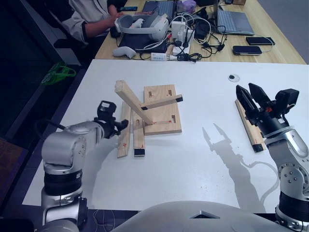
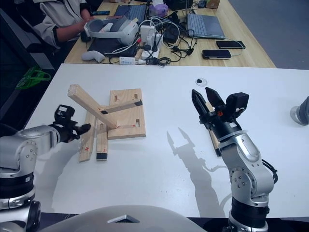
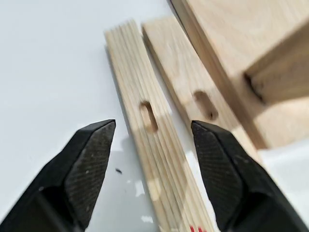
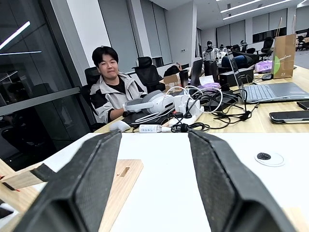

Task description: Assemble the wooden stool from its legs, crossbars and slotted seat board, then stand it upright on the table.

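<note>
1. Slotted seat board [image 1: 166, 121]: lies flat near the middle of the white bench [image 1: 203, 169]. A tilted leg [image 1: 131, 100] rises from it and meets a crossbar [image 1: 163, 101].
2. Outer slotted leg [image 3: 159, 159] and inner slotted leg [image 3: 178, 67]: lie flat, side by side, just beside the board's left edge.
3. Left gripper [image 3: 152, 128]: released, with its jaws spread to either side of the outer slotted leg at its oval mortise. No pad contact is visible.
4. Right gripper [image 1: 252, 94]: released, jaws apart, raised above the right-hand wooden bar [image 1: 251, 130]. That bar lies flat, well apart from the board.
5. Handling (judgement): the legs look like light, rigid softwood with smooth faces. They should not deform, but they may slide on the bench or pivot in a two-finger grasp. A hold across the narrow faces near mid-length, clear of the mortise and the end tenon, probably gives the best control. The half-seated leg looks easy to knock over.
6. Views compared: the left wrist view resolves the mortises and the grain of both flat legs. The head views give the overall layout. The right wrist view looks between the right gripper's jaws toward the board's edge.
</note>
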Available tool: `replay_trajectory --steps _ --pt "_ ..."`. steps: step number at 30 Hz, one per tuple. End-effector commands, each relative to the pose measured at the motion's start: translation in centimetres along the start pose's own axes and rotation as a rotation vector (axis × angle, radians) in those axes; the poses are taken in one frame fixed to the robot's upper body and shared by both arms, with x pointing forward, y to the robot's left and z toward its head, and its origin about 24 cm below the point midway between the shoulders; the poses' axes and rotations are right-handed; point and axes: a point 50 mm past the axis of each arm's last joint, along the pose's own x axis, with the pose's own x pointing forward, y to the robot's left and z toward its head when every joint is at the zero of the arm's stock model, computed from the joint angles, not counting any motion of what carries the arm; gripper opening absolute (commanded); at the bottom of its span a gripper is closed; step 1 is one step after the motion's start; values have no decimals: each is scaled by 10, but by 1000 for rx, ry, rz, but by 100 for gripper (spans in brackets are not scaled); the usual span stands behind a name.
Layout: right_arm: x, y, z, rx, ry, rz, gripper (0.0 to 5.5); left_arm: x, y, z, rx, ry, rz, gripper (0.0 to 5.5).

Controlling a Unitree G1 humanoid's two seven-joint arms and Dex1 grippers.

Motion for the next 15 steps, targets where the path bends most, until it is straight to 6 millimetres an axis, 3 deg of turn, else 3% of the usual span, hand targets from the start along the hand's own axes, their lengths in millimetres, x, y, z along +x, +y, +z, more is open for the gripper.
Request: replay_trajectory --steps 1,9,15 --pt "1 0 1 -20 19 -5 258 -2 -4 -15 103 80 -12 290" --pt "7 4 4 -17 26 10 258 4 -14 -23 164 109 -32 290" --pt "11 10 6 -26 36 31 258 11 -20 -45 113 173 -84 290"
